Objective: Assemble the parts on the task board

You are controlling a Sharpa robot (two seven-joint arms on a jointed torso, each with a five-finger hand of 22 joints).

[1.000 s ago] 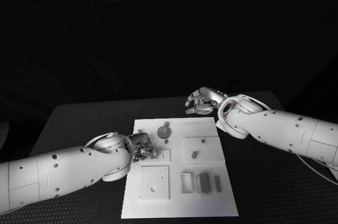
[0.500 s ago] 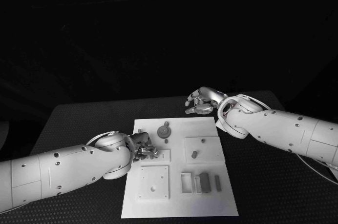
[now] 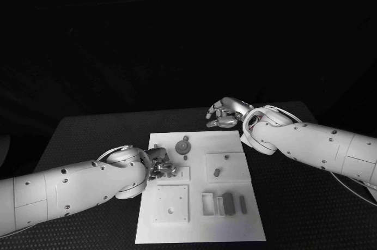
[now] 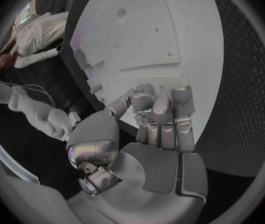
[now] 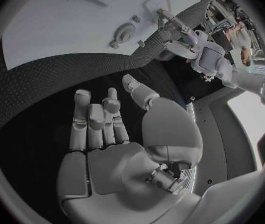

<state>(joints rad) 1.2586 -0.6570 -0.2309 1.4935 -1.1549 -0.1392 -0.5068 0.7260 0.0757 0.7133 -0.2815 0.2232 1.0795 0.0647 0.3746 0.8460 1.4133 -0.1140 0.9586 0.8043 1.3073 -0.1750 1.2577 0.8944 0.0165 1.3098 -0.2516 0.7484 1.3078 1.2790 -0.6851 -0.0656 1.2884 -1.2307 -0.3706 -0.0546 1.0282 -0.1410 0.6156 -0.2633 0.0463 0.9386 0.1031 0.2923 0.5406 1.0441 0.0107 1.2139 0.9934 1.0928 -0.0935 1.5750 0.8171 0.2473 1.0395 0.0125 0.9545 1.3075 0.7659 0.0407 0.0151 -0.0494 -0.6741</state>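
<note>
Head view: the task board (image 3: 236,220) lies in the middle of the black table (image 3: 86,135), with a round part (image 3: 182,146) near its far edge. The left hand (image 3: 163,168) sits at the board's left edge; the right hand (image 3: 224,113) hangs just beyond the far edge. Left wrist view: the left hand (image 4: 160,122) has its fingers curled, whether on anything I cannot tell. Right wrist view: the right hand (image 5: 104,122) is loosely spread, holding nothing, over the table beside the board (image 5: 57,30).

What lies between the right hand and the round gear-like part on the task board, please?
In the head view, only bare black table and the task board's far edge separate the right hand from the round part.
</note>
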